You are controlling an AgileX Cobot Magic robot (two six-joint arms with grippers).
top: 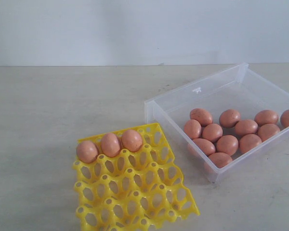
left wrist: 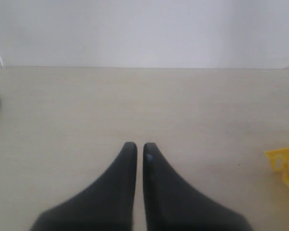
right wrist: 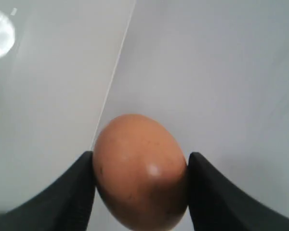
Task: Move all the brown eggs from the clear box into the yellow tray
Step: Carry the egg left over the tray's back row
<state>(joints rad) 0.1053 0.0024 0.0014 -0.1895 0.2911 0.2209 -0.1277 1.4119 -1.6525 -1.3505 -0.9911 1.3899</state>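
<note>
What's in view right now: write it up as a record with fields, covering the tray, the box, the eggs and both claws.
yellow tray: on the table, three tray eggs side by side in one edge row, other cups empty
clear box: beside the tray, open top, twelve box eggs loose inside
left claw: shut, empty, over bare table
right claw: shut on a held egg, not seen in the exterior view
</note>
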